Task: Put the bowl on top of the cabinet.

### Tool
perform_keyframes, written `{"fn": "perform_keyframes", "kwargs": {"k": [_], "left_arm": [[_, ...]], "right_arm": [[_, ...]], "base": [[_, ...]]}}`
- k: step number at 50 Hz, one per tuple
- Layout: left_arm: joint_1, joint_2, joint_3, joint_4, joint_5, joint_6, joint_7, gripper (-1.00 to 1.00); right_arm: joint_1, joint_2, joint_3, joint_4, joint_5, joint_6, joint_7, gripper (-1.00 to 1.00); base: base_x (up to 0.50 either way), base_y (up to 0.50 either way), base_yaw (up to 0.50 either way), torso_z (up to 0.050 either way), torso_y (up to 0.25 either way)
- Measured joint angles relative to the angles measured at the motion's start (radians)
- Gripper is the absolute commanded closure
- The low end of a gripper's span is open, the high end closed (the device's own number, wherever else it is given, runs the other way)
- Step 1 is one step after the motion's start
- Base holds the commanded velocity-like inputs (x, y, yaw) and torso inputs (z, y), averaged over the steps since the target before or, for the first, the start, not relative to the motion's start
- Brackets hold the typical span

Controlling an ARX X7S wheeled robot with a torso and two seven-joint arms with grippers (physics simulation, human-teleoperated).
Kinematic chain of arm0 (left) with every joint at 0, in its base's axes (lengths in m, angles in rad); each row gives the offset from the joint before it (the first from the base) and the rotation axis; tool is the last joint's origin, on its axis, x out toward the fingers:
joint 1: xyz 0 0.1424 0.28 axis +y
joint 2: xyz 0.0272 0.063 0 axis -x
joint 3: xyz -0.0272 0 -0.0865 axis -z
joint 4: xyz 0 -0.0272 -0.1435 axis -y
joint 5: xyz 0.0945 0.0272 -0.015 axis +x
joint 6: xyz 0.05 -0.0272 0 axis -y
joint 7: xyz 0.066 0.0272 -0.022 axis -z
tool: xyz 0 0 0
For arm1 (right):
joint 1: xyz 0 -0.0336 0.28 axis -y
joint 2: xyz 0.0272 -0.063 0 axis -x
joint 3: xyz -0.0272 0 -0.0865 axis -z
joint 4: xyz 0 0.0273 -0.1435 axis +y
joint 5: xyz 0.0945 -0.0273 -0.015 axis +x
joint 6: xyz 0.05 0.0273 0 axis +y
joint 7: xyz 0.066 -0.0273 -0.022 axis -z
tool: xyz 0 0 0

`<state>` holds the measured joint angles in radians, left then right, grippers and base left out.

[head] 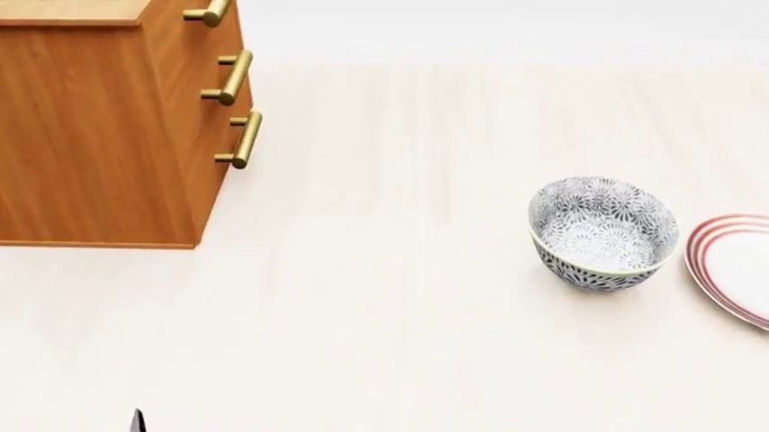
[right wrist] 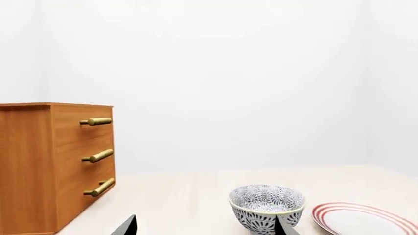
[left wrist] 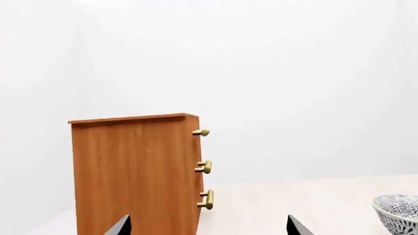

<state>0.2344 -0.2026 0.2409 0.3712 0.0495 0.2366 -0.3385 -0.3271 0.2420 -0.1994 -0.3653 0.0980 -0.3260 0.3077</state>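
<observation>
The bowl [head: 603,232], deep and white with a dense dark floral pattern, stands upright on the pale table at the right. The orange-brown cabinet [head: 103,126] with three brass handles stands at the far left. My left gripper [left wrist: 209,227] is open and empty. It faces the cabinet [left wrist: 134,171], with the bowl [left wrist: 400,210] off to one side. Only a dark fingertip [head: 139,420] of it shows in the head view. My right gripper [right wrist: 205,227] is open and empty, a short way back from the bowl [right wrist: 267,208]. One of its fingertips [right wrist: 285,226] overlaps the bowl in the right wrist view.
A flat white plate with red rings [head: 736,268] lies just right of the bowl, also seen as the plate [right wrist: 362,220] in the right wrist view. The pale wooden table [head: 384,306] stretches between cabinet and bowl. White walls stand behind.
</observation>
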Motion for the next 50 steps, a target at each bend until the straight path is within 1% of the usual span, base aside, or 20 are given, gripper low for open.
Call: {"fn": "perform_keyframes", "kwargs": {"k": [6, 13, 29, 50], "left_arm": [[0.014, -0.011, 0.002, 0.027, -0.045, 0.014, 0.010, -1.00], [0.024, -0.019, 0.005, 0.039, -0.041, 0.031, 0.007, -1.00], [0.034, -0.033, 0.015, 0.034, -0.015, 0.071, -0.006, -1.00], [0.028, -0.044, 0.024, 0.026, -0.017, 0.077, -0.017, -1.00]], "right_arm": [[-0.017, 0.004, 0.001, -0.012, -0.003, -0.022, 0.006, -1.00], [-0.024, 0.008, 0.001, -0.014, -0.001, -0.038, 0.010, -1.00], [-0.021, 0.012, -0.003, -0.003, -0.003, -0.055, 0.020, -1.00], [-0.008, 0.017, -0.014, 0.005, -0.010, -0.050, 0.032, -1.00]], "base": [[0.12, 0.00, 0.00, 0.000, 0.000], [0.34, 0.00, 0.00, 0.000, 0.000], [0.46, 0.00, 0.00, 0.000, 0.000], [0.47, 0.00, 0.00, 0.000, 0.000]]}}
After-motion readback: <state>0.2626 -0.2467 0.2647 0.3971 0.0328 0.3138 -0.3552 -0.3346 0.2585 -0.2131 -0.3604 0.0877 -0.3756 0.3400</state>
